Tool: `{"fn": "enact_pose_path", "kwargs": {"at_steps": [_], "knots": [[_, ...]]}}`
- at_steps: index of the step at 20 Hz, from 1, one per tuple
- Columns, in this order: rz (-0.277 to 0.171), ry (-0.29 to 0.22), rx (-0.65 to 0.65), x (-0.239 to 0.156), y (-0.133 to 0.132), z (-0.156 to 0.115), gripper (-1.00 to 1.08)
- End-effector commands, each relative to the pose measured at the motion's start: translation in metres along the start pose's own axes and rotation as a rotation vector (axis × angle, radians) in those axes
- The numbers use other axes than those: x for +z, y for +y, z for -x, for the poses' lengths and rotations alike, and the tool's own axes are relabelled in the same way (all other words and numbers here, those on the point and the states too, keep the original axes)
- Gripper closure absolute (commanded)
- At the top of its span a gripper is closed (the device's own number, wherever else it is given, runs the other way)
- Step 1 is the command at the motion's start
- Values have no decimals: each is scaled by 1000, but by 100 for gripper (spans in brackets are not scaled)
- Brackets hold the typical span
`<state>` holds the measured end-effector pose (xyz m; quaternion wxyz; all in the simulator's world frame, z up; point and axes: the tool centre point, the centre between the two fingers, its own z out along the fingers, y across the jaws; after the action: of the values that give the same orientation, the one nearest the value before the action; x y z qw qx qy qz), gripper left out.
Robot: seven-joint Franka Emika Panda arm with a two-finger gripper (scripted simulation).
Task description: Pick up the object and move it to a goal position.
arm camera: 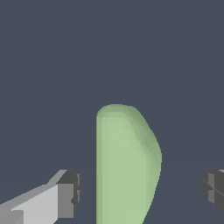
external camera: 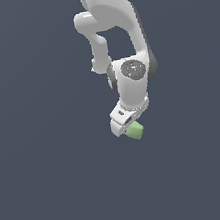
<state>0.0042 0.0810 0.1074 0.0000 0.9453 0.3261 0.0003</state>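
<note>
Arm bent down over a small green lump, fingers spread to either side of it.

In the exterior view the white arm (external camera: 118, 39) reaches down against a plain dark grey floor (external camera: 48, 183), and the pale green lump (external camera: 135, 130) sits just under the gripper (external camera: 127, 124), partly hidden by it. In the wrist view the lump (arm camera: 127, 166) stands between the two dark finger pads (arm camera: 70, 192), with a clear gap on each side, so the gripper (arm camera: 140, 192) is released and touches nothing.
</note>
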Motion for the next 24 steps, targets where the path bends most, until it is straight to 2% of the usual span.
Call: {"fn": "enact_pose_path", "kwargs": {"at_steps": [1,8,9,24], "knots": [[-1,-1,-2,14,-1,1,-92],[0,-1,-3,28,0,0,-92],[0,-1,-3,28,0,0,108],[3,11,-15,23,3,-3,108]]}}
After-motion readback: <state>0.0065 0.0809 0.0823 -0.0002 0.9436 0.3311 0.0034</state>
